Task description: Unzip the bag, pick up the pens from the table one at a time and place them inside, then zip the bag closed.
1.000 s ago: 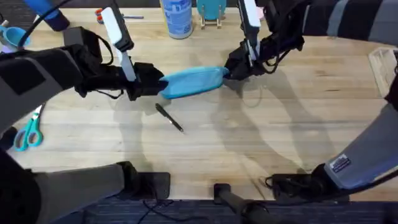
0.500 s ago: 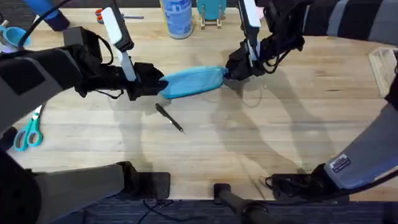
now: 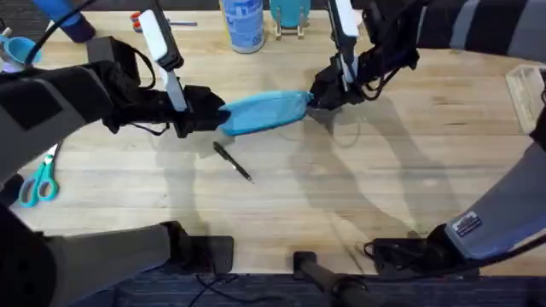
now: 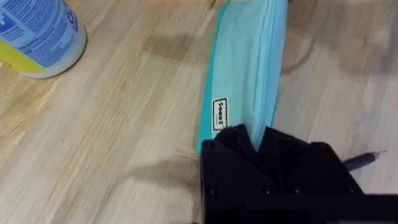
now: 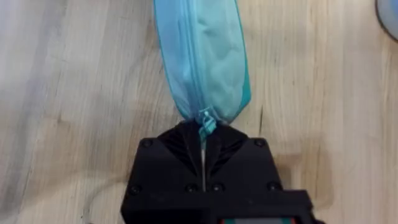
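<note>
The light-blue bag (image 3: 264, 112) lies across the far middle of the table (image 3: 341, 196), stretched between both grippers. My left gripper (image 3: 218, 116) is shut on the bag's left end; in the left wrist view the bag (image 4: 245, 62) runs away from my gripper (image 4: 255, 140), clamped at its near end. My right gripper (image 3: 313, 100) is shut on the zipper pull at the bag's right end; the right wrist view shows the pull (image 5: 205, 126) pinched at my gripper (image 5: 203, 140), with the zipper closed along the bag (image 5: 202, 56). A dark pen (image 3: 232, 160) lies on the table just in front of the bag.
A blue-and-white cylindrical container (image 3: 243, 24) and a teal stand (image 3: 290, 17) sit at the back edge. Teal-handled scissors (image 3: 38, 181) lie at the left. A clear object (image 3: 527, 85) rests at the far right. Open wood stretches in front of the pen.
</note>
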Robot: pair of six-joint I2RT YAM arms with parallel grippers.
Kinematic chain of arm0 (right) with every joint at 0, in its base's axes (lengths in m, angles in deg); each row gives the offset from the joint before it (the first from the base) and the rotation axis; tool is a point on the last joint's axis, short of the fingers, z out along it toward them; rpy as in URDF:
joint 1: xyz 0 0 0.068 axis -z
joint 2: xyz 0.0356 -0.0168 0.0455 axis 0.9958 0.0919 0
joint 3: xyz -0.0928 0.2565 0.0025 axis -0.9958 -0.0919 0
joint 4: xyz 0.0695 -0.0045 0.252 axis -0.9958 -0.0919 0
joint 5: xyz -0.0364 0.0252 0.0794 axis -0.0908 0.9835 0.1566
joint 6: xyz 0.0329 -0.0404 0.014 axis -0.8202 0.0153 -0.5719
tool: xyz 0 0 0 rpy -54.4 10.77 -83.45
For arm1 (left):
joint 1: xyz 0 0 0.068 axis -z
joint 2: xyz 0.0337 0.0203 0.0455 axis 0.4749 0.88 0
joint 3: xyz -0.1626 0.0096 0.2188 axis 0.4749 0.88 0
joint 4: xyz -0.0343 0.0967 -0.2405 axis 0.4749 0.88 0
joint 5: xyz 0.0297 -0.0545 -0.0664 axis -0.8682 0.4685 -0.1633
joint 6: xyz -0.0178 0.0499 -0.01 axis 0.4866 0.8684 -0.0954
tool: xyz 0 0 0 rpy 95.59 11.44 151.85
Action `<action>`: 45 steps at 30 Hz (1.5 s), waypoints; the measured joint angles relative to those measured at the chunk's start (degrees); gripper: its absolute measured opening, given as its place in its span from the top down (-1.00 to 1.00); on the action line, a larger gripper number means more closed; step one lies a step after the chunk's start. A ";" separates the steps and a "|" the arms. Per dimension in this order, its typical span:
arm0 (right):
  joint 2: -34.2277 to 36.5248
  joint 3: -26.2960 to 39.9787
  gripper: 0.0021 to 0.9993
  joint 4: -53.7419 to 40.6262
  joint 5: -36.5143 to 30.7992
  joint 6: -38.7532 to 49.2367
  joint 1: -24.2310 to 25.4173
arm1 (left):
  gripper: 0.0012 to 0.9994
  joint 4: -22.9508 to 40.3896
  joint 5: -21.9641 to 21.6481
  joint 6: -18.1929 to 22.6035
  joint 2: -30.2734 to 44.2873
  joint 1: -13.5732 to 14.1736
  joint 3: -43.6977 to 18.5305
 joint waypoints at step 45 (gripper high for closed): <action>-5.90 0.04 0.94 4.68 0.55 0.02 -0.79 | 0.92 0.11 0.00 -0.02 0.00 0.00 0.00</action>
